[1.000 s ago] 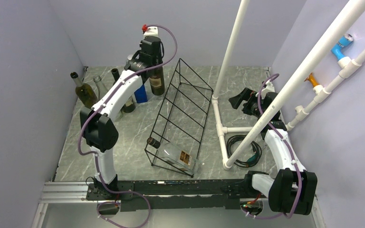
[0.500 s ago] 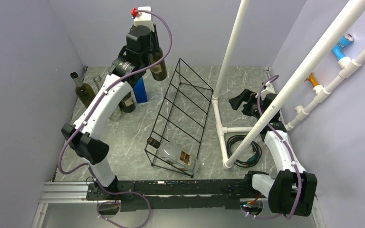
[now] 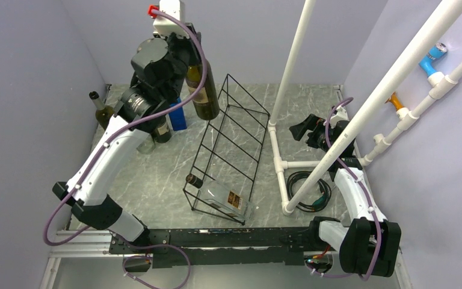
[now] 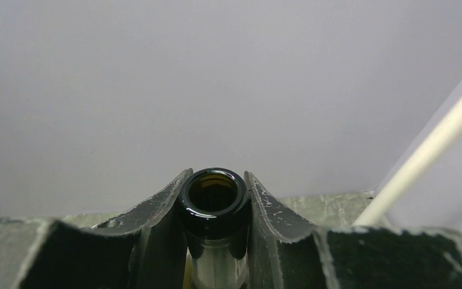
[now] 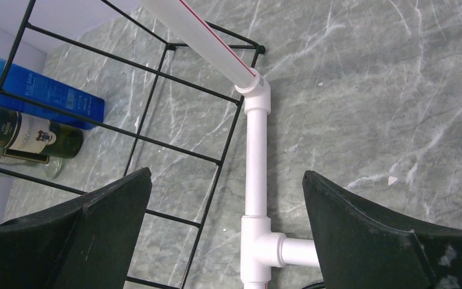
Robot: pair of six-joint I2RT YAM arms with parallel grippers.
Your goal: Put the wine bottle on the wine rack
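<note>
A dark wine bottle [image 3: 204,91] with a pale label hangs in the air by its neck, over the far left edge of the wine rack [image 3: 236,139]. My left gripper [image 3: 187,55] is shut on that neck. In the left wrist view the bottle's open mouth [image 4: 213,201] sits clamped between the two fingers of the left gripper [image 4: 215,180]. The black wire rack runs from the table's front toward the back. A clear bottle [image 3: 224,196] lies in its near end. My right gripper [image 3: 301,129] stands open to the right of the rack and holds nothing; the right wrist view also shows the right gripper [image 5: 225,180] open.
Three more bottles [image 3: 101,109] [image 3: 163,129] and a blue box [image 3: 179,117] stand at the back left. A white pipe frame [image 3: 280,162] lies on the table right of the rack, with tall slanted pipes [image 3: 295,57]. A coiled cable [image 3: 307,183] lies near the right arm.
My left arm has lifted the dark bottle off the table at the back and carried it up and slightly right toward the rack. The right arm has not moved.
</note>
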